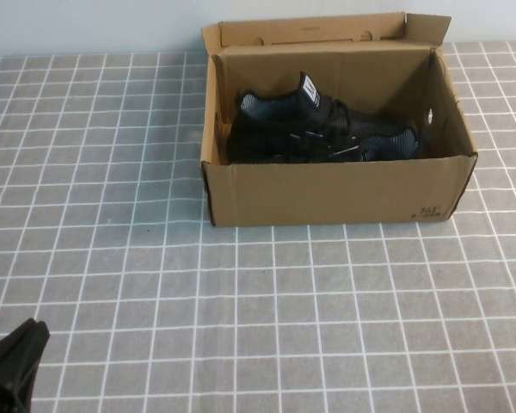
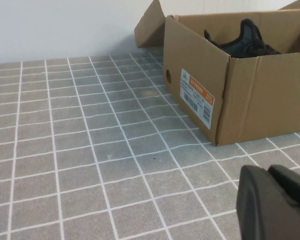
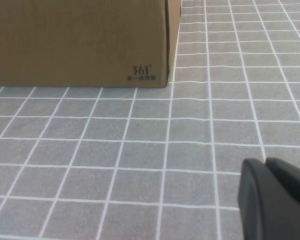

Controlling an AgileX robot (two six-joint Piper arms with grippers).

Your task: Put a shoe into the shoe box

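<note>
The brown cardboard shoe box (image 1: 335,191) stands open at the back middle of the table, flap lid up. A black knit shoe (image 1: 297,120) with a white tongue label lies inside it, with a look-alike shoe (image 1: 387,144) beside it. My left gripper (image 1: 33,332) is shut and empty, low at the near left, far from the box. In the left wrist view, that gripper (image 2: 271,173) faces the box (image 2: 260,95), and a shoe (image 2: 246,39) shows above the rim. My right gripper (image 3: 266,165) is shut and empty, well in front of the box; it is outside the high view.
A grey tiled cloth (image 1: 241,301) with white grid lines covers the table. A pale wall (image 1: 86,26) runs behind the box. The box's side carries a white and orange label (image 2: 197,96) and a round hole (image 2: 168,75).
</note>
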